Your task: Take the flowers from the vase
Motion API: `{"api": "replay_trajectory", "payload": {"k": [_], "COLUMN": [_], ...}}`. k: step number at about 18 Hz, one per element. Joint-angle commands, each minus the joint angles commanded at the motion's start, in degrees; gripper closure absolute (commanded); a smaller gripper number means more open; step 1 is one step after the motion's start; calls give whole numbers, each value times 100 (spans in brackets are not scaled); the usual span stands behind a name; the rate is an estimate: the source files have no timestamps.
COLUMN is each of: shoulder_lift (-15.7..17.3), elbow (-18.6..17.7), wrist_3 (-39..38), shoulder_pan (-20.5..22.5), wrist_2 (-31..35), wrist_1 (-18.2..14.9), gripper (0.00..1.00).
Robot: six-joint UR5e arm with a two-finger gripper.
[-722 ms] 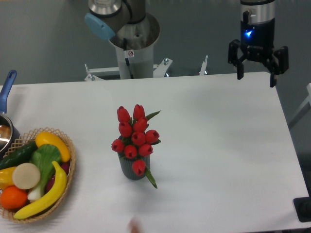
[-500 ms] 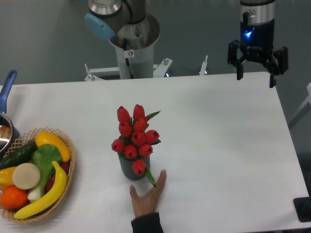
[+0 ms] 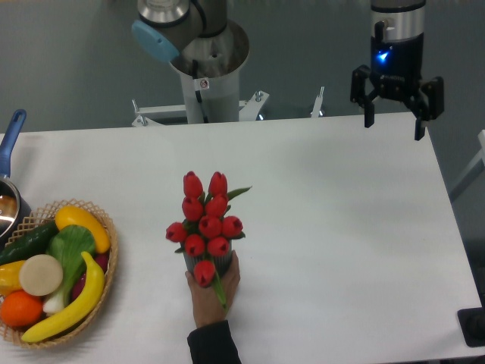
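Note:
The flowers (image 3: pixel 204 224), a bunch of closed red tulip buds with green leaves, stand in the small dark grey ribbed vase (image 3: pixel 220 262) near the middle of the white table (image 3: pixel 348 227). A person's hand (image 3: pixel 211 294) reaches in from the front edge and wraps around the vase, hiding most of it. My gripper (image 3: pixel 393 121) hangs open and empty above the table's far right edge, well away from the flowers.
A woven wicker basket (image 3: pixel 104 292) with a banana, an orange, a cucumber and other produce sits at the front left. A pot with a blue handle (image 3: pixel 10 136) shows at the left edge. The arm's base (image 3: pixel 206 68) stands behind the table.
The person's hand has come in from the front and closed around the vase, shifting vase and flowers slightly left. My gripper has drifted slightly left.

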Motion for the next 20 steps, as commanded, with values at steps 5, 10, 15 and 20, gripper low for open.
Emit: {"api": "replay_trajectory", "payload": {"k": [5,10,15,20], "shoulder_lift": [-8,-158,-386,-668], "elbow": [-290,-536,-756,-888], "wrist_3": [-984,-1135,-1136,-1100], "shoulder_pan": [-88,-492,-615,-879], "wrist_2": [-607,-992,-2416,-3286], "wrist_1": [132,184,185,308], "gripper": [0,0,0,0]}}
